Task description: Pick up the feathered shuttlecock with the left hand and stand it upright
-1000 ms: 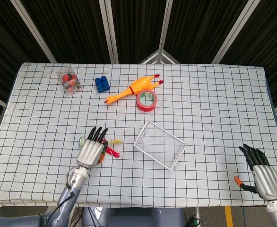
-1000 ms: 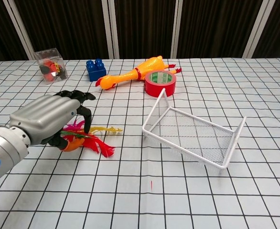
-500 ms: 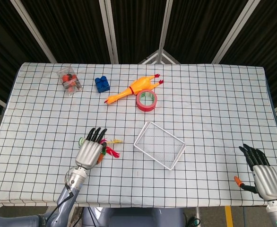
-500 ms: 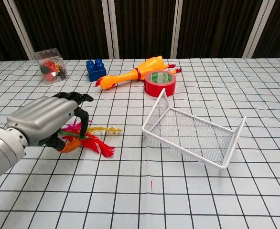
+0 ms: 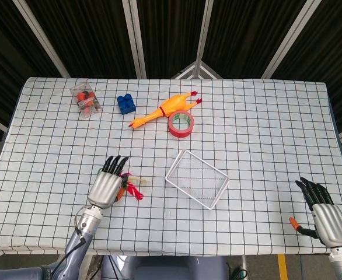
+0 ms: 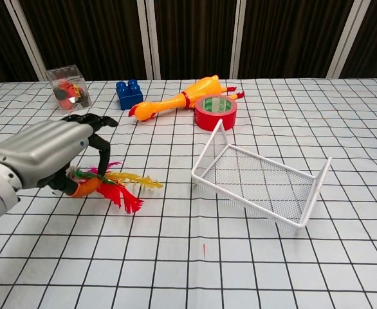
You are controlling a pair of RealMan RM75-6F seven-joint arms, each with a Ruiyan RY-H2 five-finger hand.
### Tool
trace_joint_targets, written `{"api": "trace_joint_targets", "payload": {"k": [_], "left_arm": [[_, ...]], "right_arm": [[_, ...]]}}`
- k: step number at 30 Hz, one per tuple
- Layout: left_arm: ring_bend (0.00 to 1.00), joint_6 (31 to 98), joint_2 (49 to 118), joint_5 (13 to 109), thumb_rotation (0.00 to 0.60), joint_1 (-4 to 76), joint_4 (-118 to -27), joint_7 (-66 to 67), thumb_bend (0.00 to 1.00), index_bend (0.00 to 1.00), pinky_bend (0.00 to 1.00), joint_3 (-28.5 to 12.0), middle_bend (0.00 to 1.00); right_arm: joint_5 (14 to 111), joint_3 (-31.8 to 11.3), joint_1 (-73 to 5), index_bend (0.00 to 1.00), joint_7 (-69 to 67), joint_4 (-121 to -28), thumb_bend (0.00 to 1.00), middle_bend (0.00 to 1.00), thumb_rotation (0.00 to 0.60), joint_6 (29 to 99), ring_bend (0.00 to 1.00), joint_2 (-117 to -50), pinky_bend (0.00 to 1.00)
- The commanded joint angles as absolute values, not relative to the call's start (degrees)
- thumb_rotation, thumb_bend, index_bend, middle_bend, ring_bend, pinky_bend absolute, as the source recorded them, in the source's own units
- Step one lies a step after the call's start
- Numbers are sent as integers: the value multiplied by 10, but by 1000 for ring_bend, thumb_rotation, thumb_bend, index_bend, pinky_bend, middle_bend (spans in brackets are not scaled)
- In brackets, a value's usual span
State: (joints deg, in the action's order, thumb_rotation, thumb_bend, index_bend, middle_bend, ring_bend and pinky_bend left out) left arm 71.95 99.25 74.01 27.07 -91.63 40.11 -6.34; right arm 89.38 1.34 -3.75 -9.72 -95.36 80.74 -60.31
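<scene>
Shuttlecock: the feathered shuttlecock (image 6: 111, 187) now hangs just off the table (image 6: 240, 270) in the chest view, its base tucked under the left hand (image 6: 44, 154), its red, yellow and pink feathers fanning out to the right, roughly level.
Left hand: fingers curled down around the shuttlecock's base end, holding it; in the head view the left hand (image 5: 106, 185) sits near the front-left of the table with feathers showing beside it.
Change: against the earlier frames the hand has risen slightly and moved a little to the left, and the shuttlecock has come with it; the feathers that lay flat on the cloth now look raised and slightly turned.
Meaning: the pick-up looks achieved or nearly so; the shuttlecock still lies sideways, so the standing step is not yet done.
Next: judged from this, the wrist must rotate so the base points down before setting it on the cloth.
Right hand: right hand (image 5: 325, 217) rests at the front-right table edge, fingers extended and holding nothing, unchanged.
Surroundings: white wire basket (image 6: 262, 177), red tape roll (image 6: 215, 112) and rubber chicken (image 6: 179, 102) have not moved.
</scene>
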Motion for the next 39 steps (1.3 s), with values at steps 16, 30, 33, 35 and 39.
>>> {"api": "trace_joint_targets", "payload": {"k": [16,30,33,35,39], "left_arm": [[0,764,864,776,600,246,-996,297,593,600,0,-85,58],[0,756,873,760,600,249,-984,280,592,596,0,-87,59],[0,756,877,757,600,251,-979,281,591,594,0,-89,59],[0,755,878,757,600,252,-975,282,589,591,0,-88,59],[0,755,882,757,600,253,-970,278,585,587,0,-88,59]], "right_arm": [[888,13,-37,0,-90,-956,339,0,600,805,0,-604,0],[888,13,-37,0,-90,-956,339,0,600,804,0,-604,0],[889,13,-37,0,-90,-956,339,0,600,803,0,-604,0],[889,13,-37,0,-90,-955,339,0,600,803,0,-604,0],[889,13,-38,0,-89,-955,339,0,600,802,0,-604,0]]}}
